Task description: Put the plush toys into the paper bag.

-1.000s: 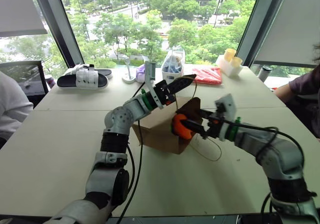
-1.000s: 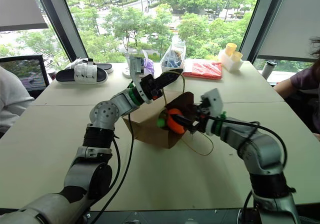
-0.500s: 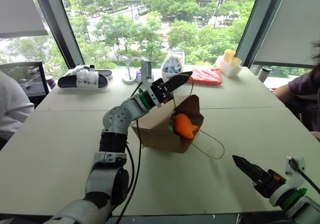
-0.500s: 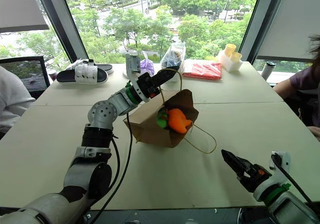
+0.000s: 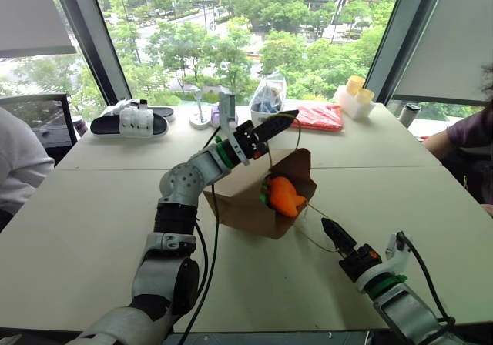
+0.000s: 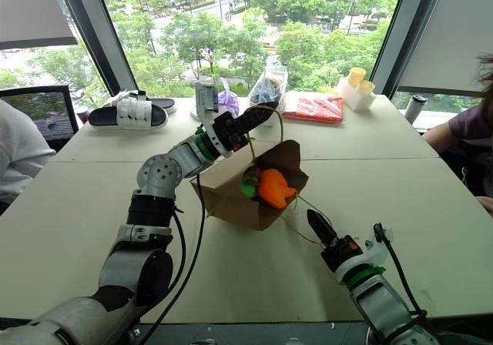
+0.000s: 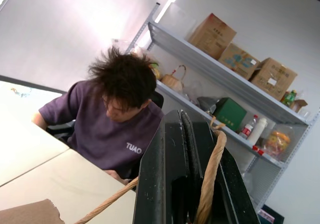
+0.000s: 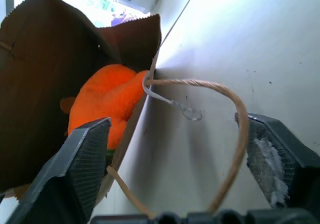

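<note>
Left end effector [image 5: 286, 118] clamping one handle [image 7: 210, 171]; two toys [image 6: 273, 188], seemingly.

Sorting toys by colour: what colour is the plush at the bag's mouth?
Bright orange, clearest in the right wrist view.

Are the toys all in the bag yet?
Nearly. The orange toy and the green toy sit in the mouth of the paper bag, the orange one poking out. The left gripper holds the bag's handle up. The right gripper is empty. Left: grip the other handle with the right gripper.
</note>
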